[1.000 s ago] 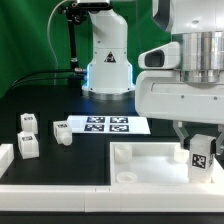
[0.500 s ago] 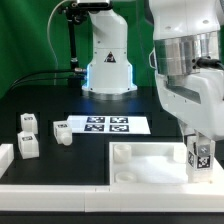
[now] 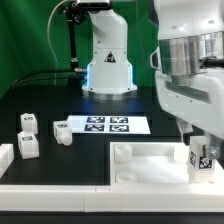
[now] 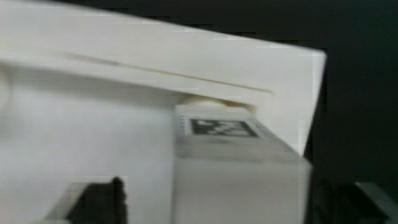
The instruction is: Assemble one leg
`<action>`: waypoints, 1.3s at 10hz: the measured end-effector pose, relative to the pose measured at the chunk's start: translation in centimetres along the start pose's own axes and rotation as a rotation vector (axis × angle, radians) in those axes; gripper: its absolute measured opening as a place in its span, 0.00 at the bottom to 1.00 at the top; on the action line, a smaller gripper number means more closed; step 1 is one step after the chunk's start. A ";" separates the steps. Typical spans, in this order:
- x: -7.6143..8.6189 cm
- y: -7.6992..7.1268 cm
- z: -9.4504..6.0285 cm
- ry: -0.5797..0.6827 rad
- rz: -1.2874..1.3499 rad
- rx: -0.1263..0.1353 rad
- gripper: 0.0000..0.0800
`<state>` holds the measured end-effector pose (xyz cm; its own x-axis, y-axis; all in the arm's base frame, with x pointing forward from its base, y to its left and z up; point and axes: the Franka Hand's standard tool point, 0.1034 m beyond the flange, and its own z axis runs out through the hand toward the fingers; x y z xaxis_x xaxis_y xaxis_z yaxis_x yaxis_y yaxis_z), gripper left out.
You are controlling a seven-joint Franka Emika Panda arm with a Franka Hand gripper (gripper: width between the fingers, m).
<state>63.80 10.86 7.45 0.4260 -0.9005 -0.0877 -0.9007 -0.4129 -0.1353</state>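
Observation:
My gripper (image 3: pixel 198 143) is opening around one leg (image 3: pixel 200 158), a small white post with a black-and-white tag. The leg stands upright at the corner of the large white tabletop piece (image 3: pixel 150 148) on the exterior view's right. In the wrist view the leg (image 4: pixel 240 175) runs between my dark fingers (image 4: pixel 107 200). Its tag faces the camera and its round end (image 4: pixel 214 102) touches the tabletop (image 4: pixel 125 80). My gripper (image 4: pixel 240 208) sits at the leg's near end. Three more legs (image 3: pixel 28 121) (image 3: pixel 28 146) (image 3: pixel 62 131) lie on the exterior view's left.
The marker board (image 3: pixel 105 124) lies behind the tabletop piece. The arm's base (image 3: pixel 108 62) stands at the back. A white bracket (image 3: pixel 5 156) sits at the far left edge. The table is black, with a white wall along its front edge.
The wrist has turned. The leg has turned with it, its tag now tilted, and stays at the same tabletop corner.

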 end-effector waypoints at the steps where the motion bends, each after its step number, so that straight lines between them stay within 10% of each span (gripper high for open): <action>1: -0.3 0.0 0.1 -0.007 -0.235 -0.009 0.78; 9: -0.3 0.1 0.2 0.019 -1.040 -0.064 0.81; 11: -0.3 0.2 0.2 0.020 -0.955 -0.061 0.45; 13: -0.4 0.1 0.2 0.025 -0.807 -0.059 0.36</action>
<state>63.56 11.16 7.27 0.9451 -0.3245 0.0373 -0.3199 -0.9427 -0.0950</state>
